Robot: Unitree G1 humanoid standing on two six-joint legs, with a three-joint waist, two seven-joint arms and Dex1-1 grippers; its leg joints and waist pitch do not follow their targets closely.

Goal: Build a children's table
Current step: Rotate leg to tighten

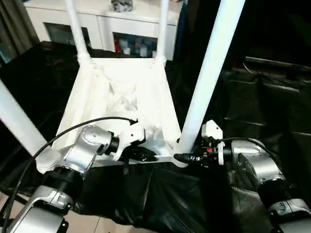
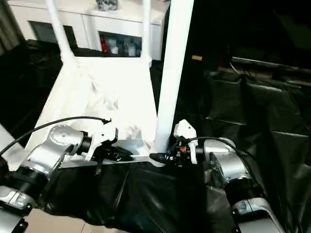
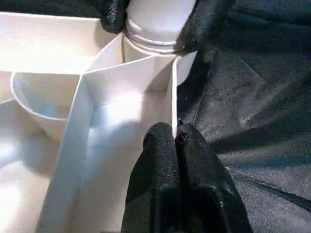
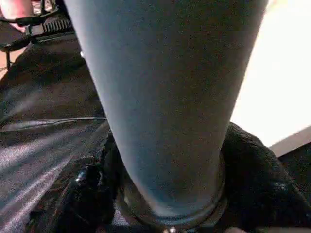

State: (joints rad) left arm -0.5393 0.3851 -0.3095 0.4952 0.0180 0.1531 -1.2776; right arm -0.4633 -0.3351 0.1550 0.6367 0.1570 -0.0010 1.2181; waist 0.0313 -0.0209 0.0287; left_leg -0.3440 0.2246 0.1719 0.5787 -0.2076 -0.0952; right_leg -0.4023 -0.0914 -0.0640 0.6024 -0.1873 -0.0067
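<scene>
**Upturned tabletop with four legs, both tools at its near edge**

The white tabletop (image 1: 121,97) lies upside down on a black sheet (image 1: 252,111), ribbed side up. Four white legs stand in its corner sockets: two far legs (image 1: 77,29), a near right leg (image 1: 209,77) and a near left leg (image 1: 17,121). All four are cut off by the picture edges, so their upper ends are not visible. The middle ribs are overexposed and hard to read.

The left tool (image 3: 175,141) has its two black fingers pressed together on the thin near rim of the tabletop. The right tool (image 1: 179,157) sits at the base of the near right leg; in the left wrist view its fingers (image 3: 201,24) stand on both sides of the leg just above the socket, around it. Whether they press on the leg, I cannot tell.

Behind the tabletop stands a white cabinet (image 1: 102,24), close to the far legs. To the right, the sheet is open and dark.
</scene>
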